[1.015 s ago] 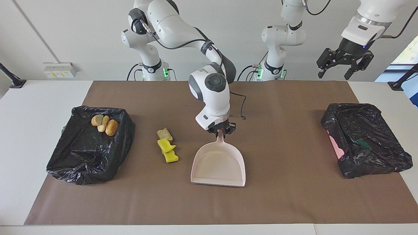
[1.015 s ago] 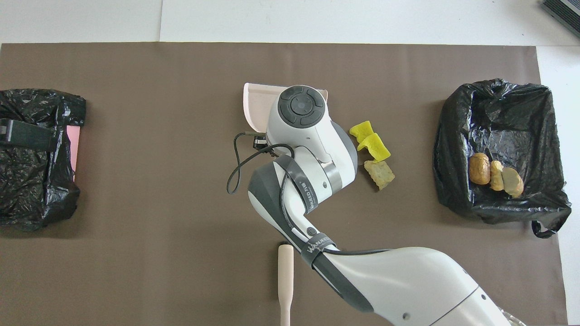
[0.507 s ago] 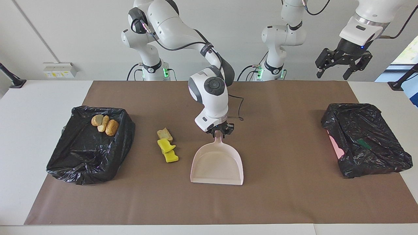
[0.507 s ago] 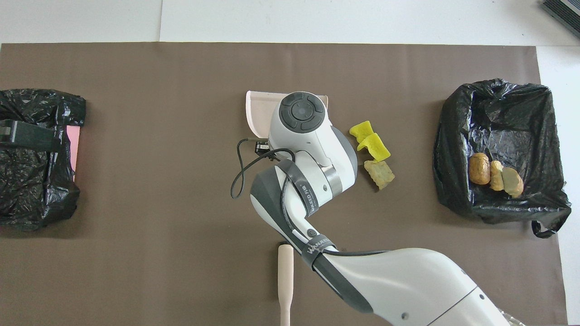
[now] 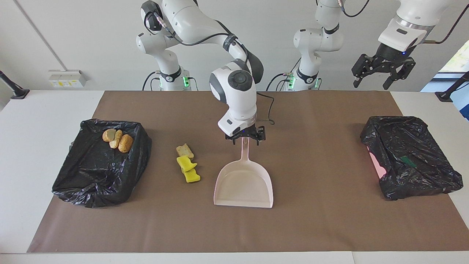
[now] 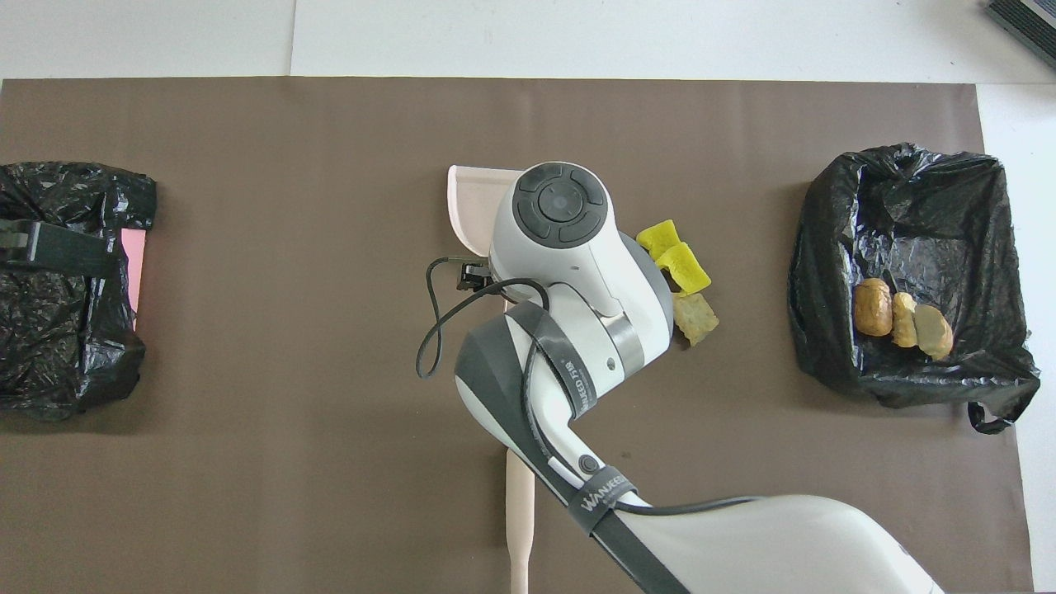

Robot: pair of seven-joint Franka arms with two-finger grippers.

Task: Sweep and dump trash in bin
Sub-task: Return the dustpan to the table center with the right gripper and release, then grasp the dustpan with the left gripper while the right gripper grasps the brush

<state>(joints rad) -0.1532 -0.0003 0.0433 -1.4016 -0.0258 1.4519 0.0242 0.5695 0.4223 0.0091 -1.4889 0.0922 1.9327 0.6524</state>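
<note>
A beige bread chunk and two yellow sponges lie in a row on the brown mat, beside the pale pink dustpan. The dustpan rests flat, its handle pointing toward the robots. My right gripper is open just above the handle's end, fingers spread to either side, holding nothing. Three golden-brown pastries sit in the black-lined bin at the right arm's end. My left gripper waits open, high over the left arm's end of the table. In the overhead view the right arm covers most of the dustpan.
A second black-lined bin stands at the left arm's end, with something pink and something green showing in it. A beige brush handle lies on the mat nearer to the robots than the dustpan. A black cable hangs from the right wrist.
My right gripper has opened, let go of the dustpan handle and risen a little. The dustpan has settled flat on the mat. The left gripper barely moved.
</note>
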